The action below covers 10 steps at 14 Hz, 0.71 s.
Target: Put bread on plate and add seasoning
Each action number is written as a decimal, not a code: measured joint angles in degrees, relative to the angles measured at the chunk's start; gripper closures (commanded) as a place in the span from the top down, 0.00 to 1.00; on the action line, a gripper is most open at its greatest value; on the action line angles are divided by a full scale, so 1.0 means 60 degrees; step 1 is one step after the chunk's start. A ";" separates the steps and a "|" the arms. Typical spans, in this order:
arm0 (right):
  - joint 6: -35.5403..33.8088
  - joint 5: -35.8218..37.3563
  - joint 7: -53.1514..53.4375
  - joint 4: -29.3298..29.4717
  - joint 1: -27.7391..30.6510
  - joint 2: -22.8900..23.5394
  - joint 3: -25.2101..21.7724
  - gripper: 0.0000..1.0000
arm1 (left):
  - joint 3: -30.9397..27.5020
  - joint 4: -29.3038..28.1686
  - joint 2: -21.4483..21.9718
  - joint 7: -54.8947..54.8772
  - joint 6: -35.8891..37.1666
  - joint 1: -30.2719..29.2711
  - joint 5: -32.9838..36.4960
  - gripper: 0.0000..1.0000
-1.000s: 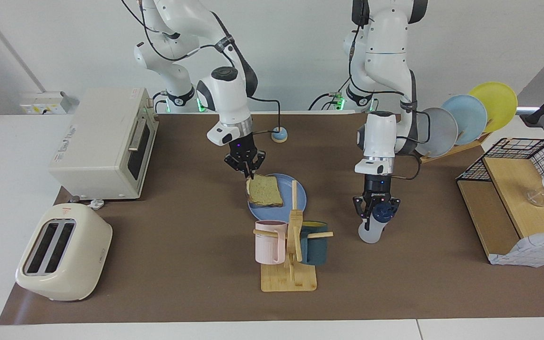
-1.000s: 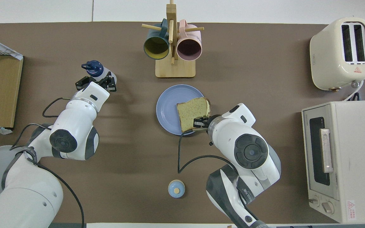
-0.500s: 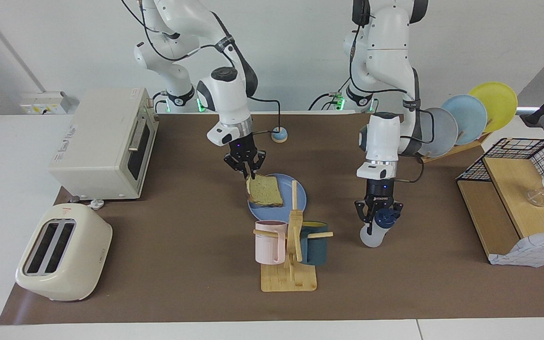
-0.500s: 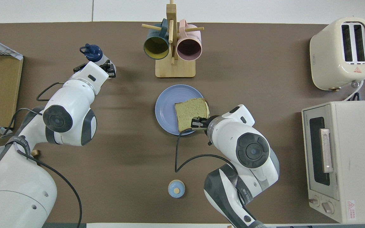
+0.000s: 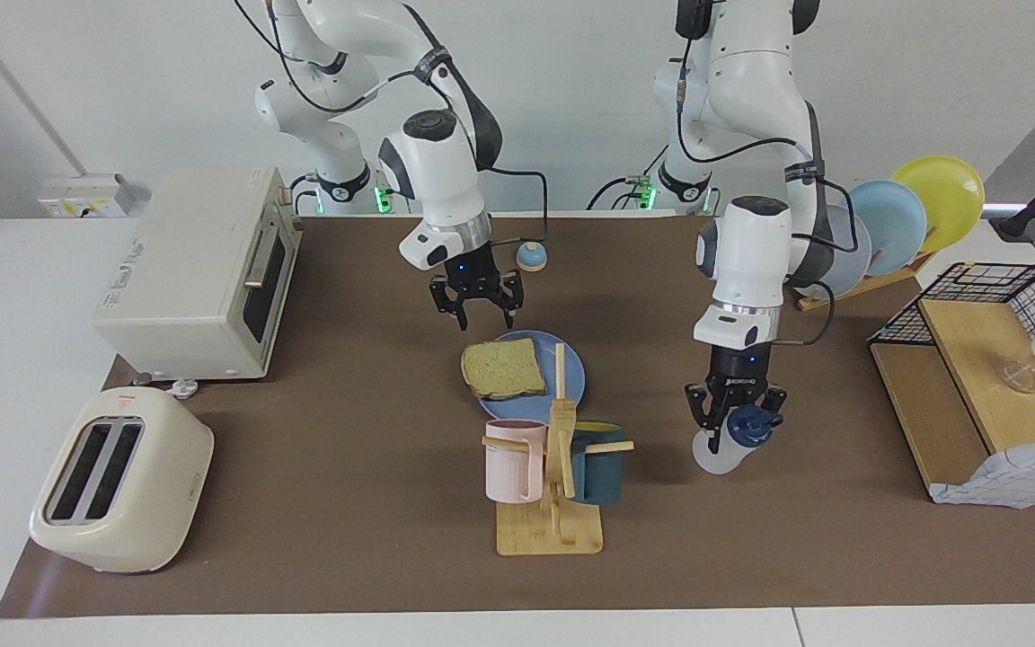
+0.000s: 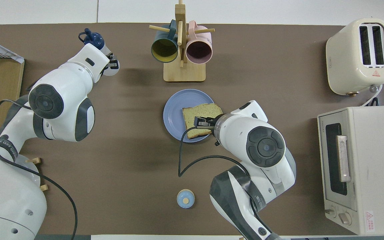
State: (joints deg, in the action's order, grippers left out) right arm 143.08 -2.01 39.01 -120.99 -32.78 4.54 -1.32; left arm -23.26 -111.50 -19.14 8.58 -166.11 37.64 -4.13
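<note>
Bread (image 5: pixel 504 368) is laid flat on the blue plate (image 5: pixel 571 377), one corner overhanging the rim toward the right arm's end. Right gripper (image 5: pixel 480 316) is seen over that edge, fingers spread, nothing held. Seasoning bottle (image 5: pixel 731 440) is clamped around the body, well below the navy cap, by the left gripper (image 5: pixel 735 422), tilted, off the table. Bottle is judged light, soft-walled, squeezable; body grip is judged safest. Toast is judged stiff, crumbly. Toaster oven (image 5: pixel 194 270) label is unreadable.
</note>
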 measured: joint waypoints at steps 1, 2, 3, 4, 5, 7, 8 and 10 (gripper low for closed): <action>-0.0048 0.0000 0.0000 0.0042 0.0019 0.0002 0.0000 0.89 | 0.0009 0.0106 0.0122 -0.0132 0.0374 -0.0028 0.0000 0.00; -0.0049 0.0000 0.0000 0.0048 0.0025 0.0007 -0.0002 0.90 | 0.0032 0.0172 0.0268 -0.0271 0.0719 -0.0071 0.0000 0.00; -0.0049 0.0000 0.0000 0.0055 0.0019 0.0012 0.0001 0.89 | 0.0045 0.0199 0.0442 -0.0407 0.1061 -0.0096 0.0000 0.00; -0.0047 0.0000 0.0000 0.0108 0.0016 0.0012 0.0003 0.89 | 0.0052 0.0206 0.0623 -0.0545 0.1382 -0.0098 0.0000 0.00; -0.0136 0.0000 0.0000 0.0273 0.0021 0.0013 0.0002 0.89 | 0.0078 0.0211 0.0812 -0.0705 0.1743 -0.0097 0.0000 0.00; -0.1216 -0.0107 0.0000 0.1022 0.0055 0.0024 -0.0014 0.89 | 0.0153 0.0219 0.1228 -0.1149 0.2618 -0.0094 -0.0002 0.00; -0.1967 -0.0389 0.0000 0.1514 0.0100 0.0054 -0.0019 0.89 | 0.0174 0.0222 0.1449 -0.1442 0.3069 -0.0094 -0.0005 0.00; -0.3375 -0.0956 0.0000 0.2480 0.0275 0.0159 -0.0025 1.00 | 0.0184 0.0223 0.1917 -0.2130 0.4004 -0.0094 -0.0026 0.00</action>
State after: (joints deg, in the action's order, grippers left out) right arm 122.83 -7.75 39.01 -106.11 -31.13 5.49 -1.47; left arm -22.16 -110.16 -7.64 -4.20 -142.08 37.07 -4.29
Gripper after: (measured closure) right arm 0.106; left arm 0.595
